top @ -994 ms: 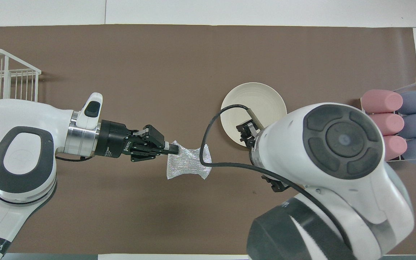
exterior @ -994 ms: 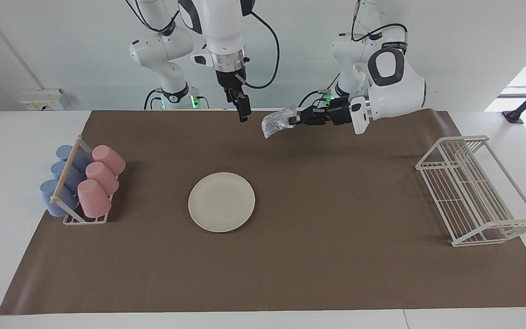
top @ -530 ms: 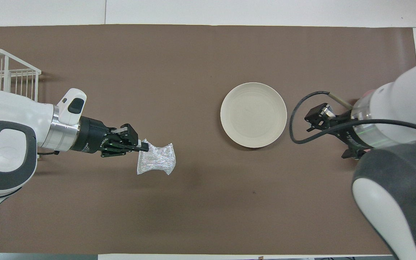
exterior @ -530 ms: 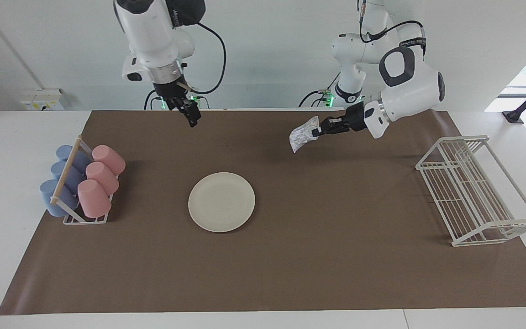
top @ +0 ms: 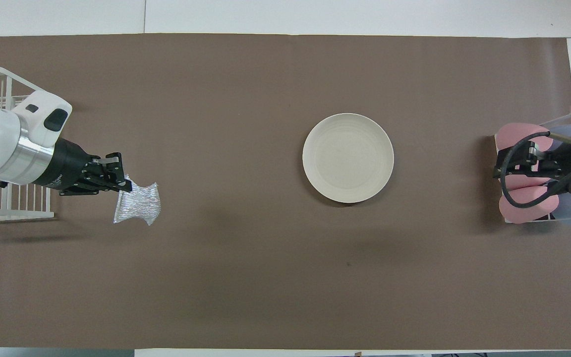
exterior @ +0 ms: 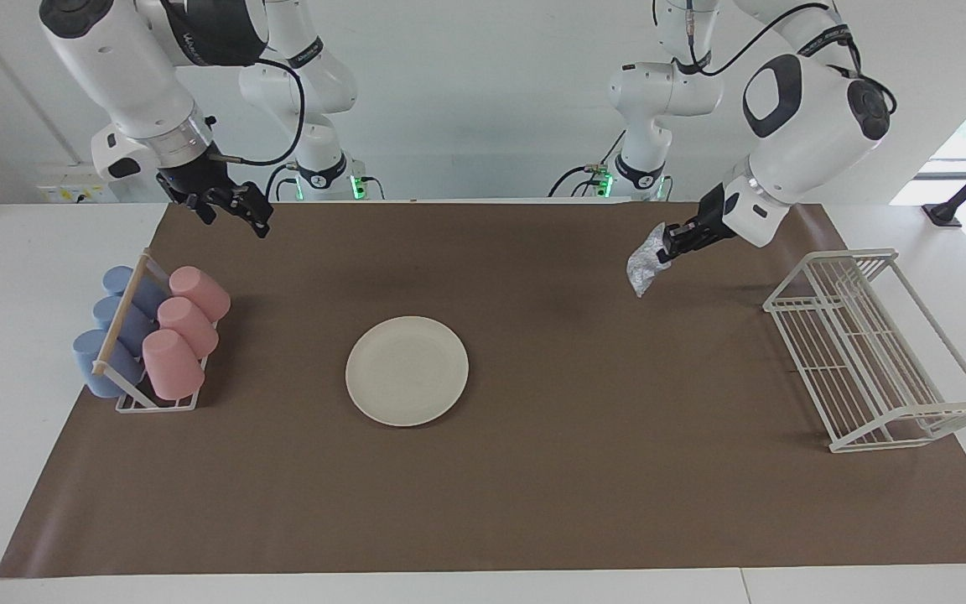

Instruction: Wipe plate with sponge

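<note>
The cream-white plate [exterior: 407, 370] lies flat on the brown mat, bare; it also shows in the overhead view [top: 348, 157]. My left gripper [exterior: 669, 246] is shut on one edge of the silvery sponge [exterior: 644, 262] and holds it in the air over the mat, between the plate and the wire rack, well apart from the plate. In the overhead view the left gripper [top: 123, 184] and the hanging sponge [top: 137, 203] show beside the wire rack. My right gripper [exterior: 250, 211] is up in the air, over the pink cups in the overhead view [top: 501, 166].
A cup rack [exterior: 127, 394] with pink cups [exterior: 185, 323] and blue cups [exterior: 114, 331] stands at the right arm's end. A white wire dish rack [exterior: 869, 352] stands at the left arm's end. The brown mat [exterior: 533, 486] covers the table.
My left gripper has carried the sponge away from the plate, toward the wire rack. My right arm has swung away from above the plate to over the cup rack.
</note>
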Tool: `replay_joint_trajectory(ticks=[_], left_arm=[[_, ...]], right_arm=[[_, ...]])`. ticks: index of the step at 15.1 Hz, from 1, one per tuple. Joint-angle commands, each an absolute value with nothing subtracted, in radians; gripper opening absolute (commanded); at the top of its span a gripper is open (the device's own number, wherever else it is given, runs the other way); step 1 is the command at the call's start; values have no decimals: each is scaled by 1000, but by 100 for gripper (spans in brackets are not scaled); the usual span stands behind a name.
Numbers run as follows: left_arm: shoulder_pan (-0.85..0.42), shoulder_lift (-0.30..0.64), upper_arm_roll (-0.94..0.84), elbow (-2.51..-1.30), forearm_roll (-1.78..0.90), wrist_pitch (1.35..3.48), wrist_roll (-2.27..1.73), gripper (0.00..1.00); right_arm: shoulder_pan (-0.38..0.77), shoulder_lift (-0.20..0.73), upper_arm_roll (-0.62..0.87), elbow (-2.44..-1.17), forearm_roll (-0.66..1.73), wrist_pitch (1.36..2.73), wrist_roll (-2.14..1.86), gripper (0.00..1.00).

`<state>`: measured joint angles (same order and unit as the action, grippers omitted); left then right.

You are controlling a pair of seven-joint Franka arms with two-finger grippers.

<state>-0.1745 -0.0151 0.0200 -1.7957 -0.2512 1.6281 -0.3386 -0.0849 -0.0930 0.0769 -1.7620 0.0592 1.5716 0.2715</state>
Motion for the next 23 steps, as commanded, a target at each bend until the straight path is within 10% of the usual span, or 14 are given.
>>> replay_joint_trajectory(ticks=[1, 10, 23], left_arm=[[-181, 106, 12, -1550, -41, 1452, -371, 0], [-224, 112, -2, -1541, 558, 1502, -357, 0], [-133, 84, 3, -1968, 963, 1836, -744, 0]], right_arm=[[-88, -86, 54, -1755, 35, 1581, 143, 100], [-22, -51, -71, -1677, 18, 1525, -55, 100], [-21, -75, -89, -1709, 18, 1554, -32, 100]])
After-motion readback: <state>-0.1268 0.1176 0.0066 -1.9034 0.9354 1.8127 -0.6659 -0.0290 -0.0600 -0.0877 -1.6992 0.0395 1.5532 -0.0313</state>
